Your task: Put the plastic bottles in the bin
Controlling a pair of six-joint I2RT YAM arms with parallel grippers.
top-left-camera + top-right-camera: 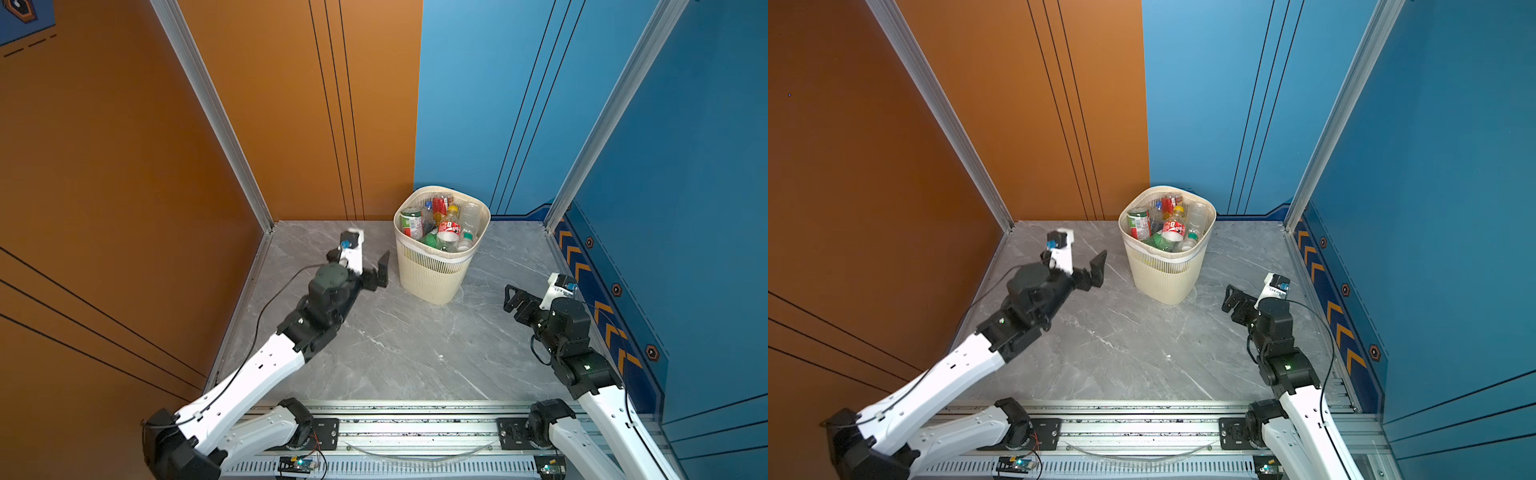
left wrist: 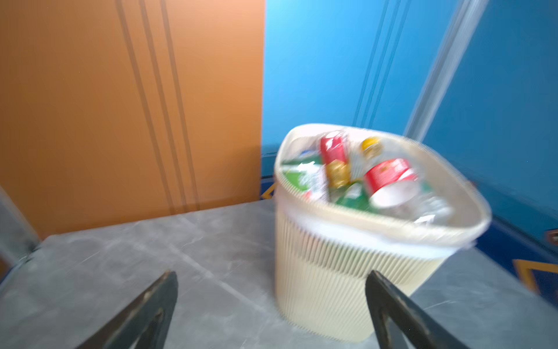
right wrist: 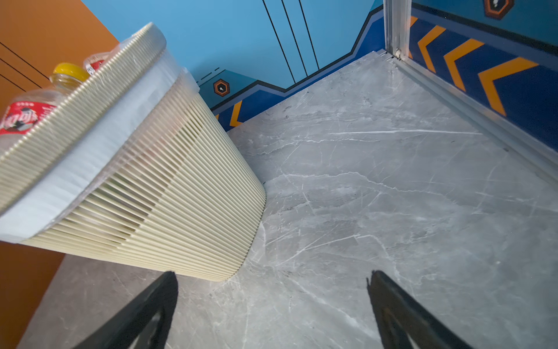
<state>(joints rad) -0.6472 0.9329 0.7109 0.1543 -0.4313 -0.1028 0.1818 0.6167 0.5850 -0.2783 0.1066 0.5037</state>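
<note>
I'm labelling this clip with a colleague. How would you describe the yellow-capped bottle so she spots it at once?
Find the cream slatted bin at the back of the grey table. Near the middle of its heap lies a clear bottle with a red label. It alone shows a yellow cap.

Cream slotted bin [image 1: 432, 274] w/ red, green, clear bottles [image 1: 449, 226]; grey marble-veined tabletop [image 1: 395, 345]

The left arm [image 1: 270, 365] and right arm [image 1: 611, 415] have white shells with small dark screw holes, and black joints. A thin black cable [image 1: 266, 301] runs along each. White wrist camera mounts [image 1: 353, 239] carry blue plugs; gripper fingers [image 2: 163, 296] are black.
</note>
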